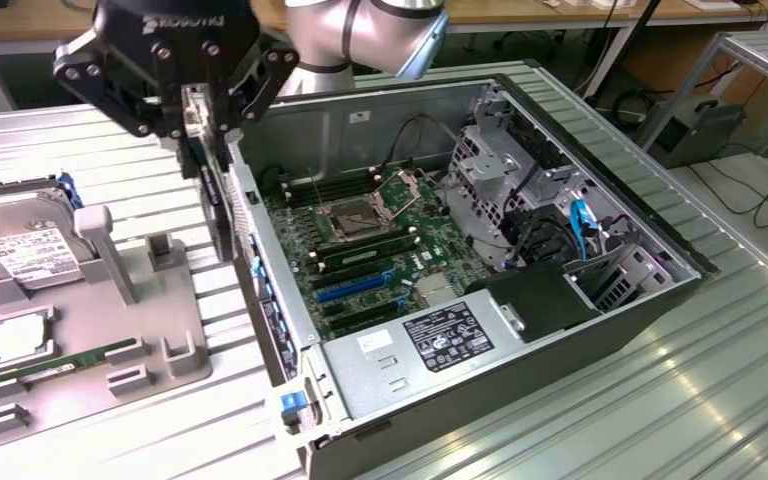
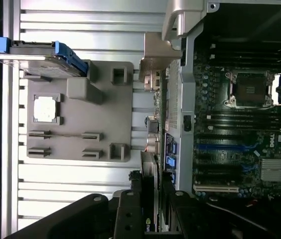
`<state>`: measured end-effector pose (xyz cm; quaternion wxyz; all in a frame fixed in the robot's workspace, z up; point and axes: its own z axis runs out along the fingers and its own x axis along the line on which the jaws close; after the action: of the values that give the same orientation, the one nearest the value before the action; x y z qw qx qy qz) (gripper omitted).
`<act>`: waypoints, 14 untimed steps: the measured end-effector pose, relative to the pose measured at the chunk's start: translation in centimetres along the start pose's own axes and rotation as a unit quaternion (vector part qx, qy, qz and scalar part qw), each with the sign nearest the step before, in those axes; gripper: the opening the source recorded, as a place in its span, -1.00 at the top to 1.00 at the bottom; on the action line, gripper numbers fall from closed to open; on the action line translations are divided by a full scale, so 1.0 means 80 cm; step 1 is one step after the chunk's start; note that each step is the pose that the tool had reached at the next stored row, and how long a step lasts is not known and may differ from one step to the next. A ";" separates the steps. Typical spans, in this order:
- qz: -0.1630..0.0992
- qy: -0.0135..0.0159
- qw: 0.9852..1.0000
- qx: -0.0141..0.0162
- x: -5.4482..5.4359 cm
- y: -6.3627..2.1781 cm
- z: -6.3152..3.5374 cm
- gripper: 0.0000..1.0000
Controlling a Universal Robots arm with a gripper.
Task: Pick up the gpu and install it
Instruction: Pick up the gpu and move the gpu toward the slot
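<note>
The gpu [image 1: 224, 215] hangs on edge as a thin dark card, just outside the open computer case's wall [image 1: 267, 300] on the exterior view's left. My gripper [image 1: 208, 135] is above it, shut on its upper part. In the wrist view the gpu [image 2: 150, 164] runs away from the gripper [image 2: 151, 191] between the two dark fingers [image 2: 130, 209], along the outside of the case wall [image 2: 185, 99]. The motherboard [image 1: 371, 250] with its blue slots [image 1: 351, 288] lies inside the case, to the exterior view's right of the card.
A grey parts tray [image 1: 157, 330] lies at the exterior view's left with a hard drive [image 1: 17, 245], a square chip [image 1: 17, 340] and a green memory stick [image 1: 71, 358]. Inside the case are a power supply [image 1: 444, 340], drive cages [image 1: 491, 170] and cables.
</note>
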<state>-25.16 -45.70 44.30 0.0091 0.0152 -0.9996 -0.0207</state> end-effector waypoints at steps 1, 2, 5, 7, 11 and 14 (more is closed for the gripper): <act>0.000 0.002 1.000 0.000 -0.006 -0.001 -0.006 0.47; 0.000 0.003 1.000 0.000 -0.011 -0.002 -0.009 0.47; 0.000 0.006 1.000 0.000 -0.033 -0.004 -0.014 0.47; 0.000 0.007 1.000 0.000 -0.045 -0.004 -0.014 0.47; 0.000 0.007 1.000 0.000 -0.067 -0.005 -0.014 0.47; 0.000 0.007 1.000 0.000 -0.086 -0.005 -0.013 0.47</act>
<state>-18.28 -45.96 45.18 0.0161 0.0151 -0.9995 -0.0210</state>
